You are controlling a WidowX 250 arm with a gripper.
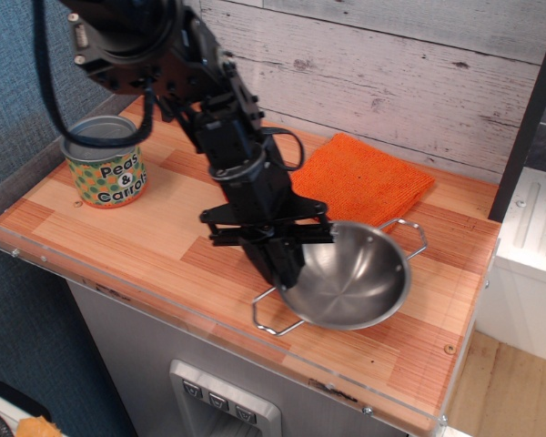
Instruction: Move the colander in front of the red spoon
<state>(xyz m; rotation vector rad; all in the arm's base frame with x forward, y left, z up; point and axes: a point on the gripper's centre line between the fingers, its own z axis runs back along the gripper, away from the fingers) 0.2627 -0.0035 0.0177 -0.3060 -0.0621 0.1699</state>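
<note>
The colander (350, 280) is a shiny steel bowl with two wire loop handles, at the front right of the wooden counter (146, 238). It is tilted, its left rim pressed down. My black gripper (286, 263) is shut on the colander's left rim, one finger inside the bowl and one outside. The red spoon is hidden behind my arm.
A green-and-orange "Peas & Carrots" can (104, 163) stands at the back left. An orange folded cloth (364, 177) lies behind the colander near the plank wall. A clear plastic rim (164, 305) edges the counter's front and right sides.
</note>
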